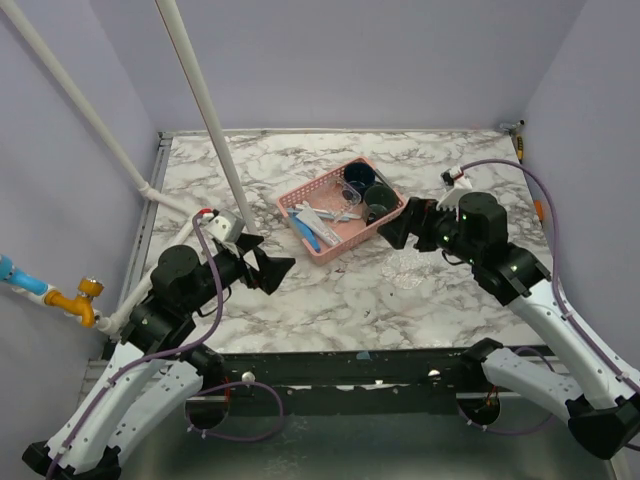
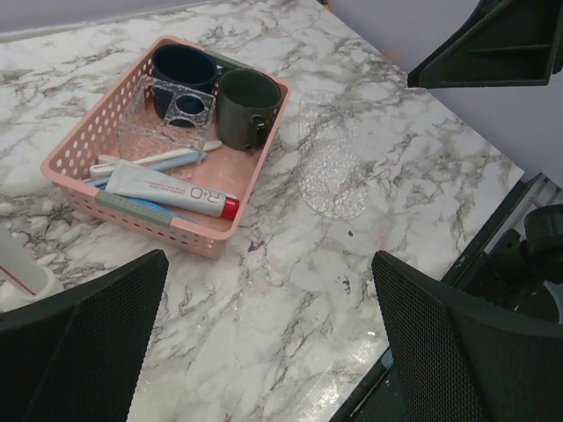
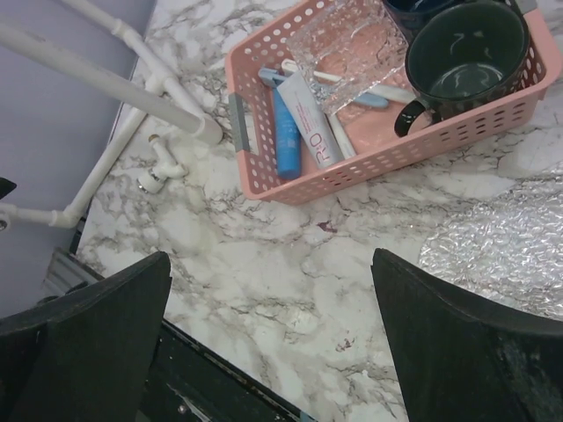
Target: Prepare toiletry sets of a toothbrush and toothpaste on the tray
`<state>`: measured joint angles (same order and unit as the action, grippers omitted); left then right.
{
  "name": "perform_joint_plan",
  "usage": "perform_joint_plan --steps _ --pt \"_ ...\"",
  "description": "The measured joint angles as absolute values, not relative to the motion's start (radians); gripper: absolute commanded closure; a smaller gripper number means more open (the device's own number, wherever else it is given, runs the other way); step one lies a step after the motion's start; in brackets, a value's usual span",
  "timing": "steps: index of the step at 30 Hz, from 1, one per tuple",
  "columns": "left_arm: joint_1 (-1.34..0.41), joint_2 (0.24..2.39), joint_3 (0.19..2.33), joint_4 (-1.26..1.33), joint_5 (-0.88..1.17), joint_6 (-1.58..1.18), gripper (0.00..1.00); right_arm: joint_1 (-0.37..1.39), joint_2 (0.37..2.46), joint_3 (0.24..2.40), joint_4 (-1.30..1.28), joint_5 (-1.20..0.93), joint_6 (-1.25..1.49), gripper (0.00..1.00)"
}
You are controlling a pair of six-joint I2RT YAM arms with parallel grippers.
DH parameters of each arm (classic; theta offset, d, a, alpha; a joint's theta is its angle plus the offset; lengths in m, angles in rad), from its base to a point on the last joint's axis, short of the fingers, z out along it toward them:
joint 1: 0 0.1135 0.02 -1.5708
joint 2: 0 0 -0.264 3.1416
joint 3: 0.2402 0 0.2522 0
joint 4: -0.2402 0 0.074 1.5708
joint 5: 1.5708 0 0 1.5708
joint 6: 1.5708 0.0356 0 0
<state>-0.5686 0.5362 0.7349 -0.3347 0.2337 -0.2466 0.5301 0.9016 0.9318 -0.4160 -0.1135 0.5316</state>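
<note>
Starting from my left side, my left gripper (image 1: 265,258) hangs above the marble desk (image 1: 300,300), just short of the near-left corner of the pink basket (image 2: 132,214). Its jaws are spread wide and hold nothing.

Everything I need sits in that basket. A white toothpaste (image 2: 176,193) tube with a red cap lies along the near wall, and a blue tube (image 3: 286,136) lies beside it. A toothbrush (image 2: 167,160) with a white and pale blue handle lies just behind the toothpaste. A clear plastic piece (image 2: 171,112) rests partly over the brush, and two dark mugs (image 2: 248,105) stand at the far end.

Right of the basket, and apart from it, the tray (image 2: 332,167) lies flat on the desk. It is see-through, textured and hard to pick out against the marble. Nothing is on it.

Further right, my right gripper (image 1: 403,225) hovers beside the basket's right corner, near the tray. Its jaws are also fully parted and empty.

I judge the task is at its very start, with no set begun and the first pick ahead. The next move calls for one gripper to drop into the basket, line its jaws across the toothpaste tube and close on the middle of it. It must then lift the tube over the basket wall and carry it to the tray. The brush will be trickier, as it lies low and partly under the clear piece.
</note>
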Motion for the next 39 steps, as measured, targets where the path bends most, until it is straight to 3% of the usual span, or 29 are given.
perform_joint_plan --steps 19,28,34,39 --pt "-0.569 0.507 0.728 -0.328 0.188 -0.243 0.01 0.53 0.913 1.048 -0.52 0.068 0.452 0.0" --pt "-0.569 0.505 0.728 -0.343 0.15 -0.243 0.01 0.53 1.145 1.219 -0.585 0.25 0.398 0.05" --pt "-0.569 0.496 0.728 -0.343 0.133 -0.243 0.01 0.53 1.261 1.267 -0.606 0.292 0.355 0.19" --pt "-0.569 0.493 0.728 -0.348 0.122 -0.244 0.01 0.53 1.353 1.344 -0.604 0.332 0.318 0.4"
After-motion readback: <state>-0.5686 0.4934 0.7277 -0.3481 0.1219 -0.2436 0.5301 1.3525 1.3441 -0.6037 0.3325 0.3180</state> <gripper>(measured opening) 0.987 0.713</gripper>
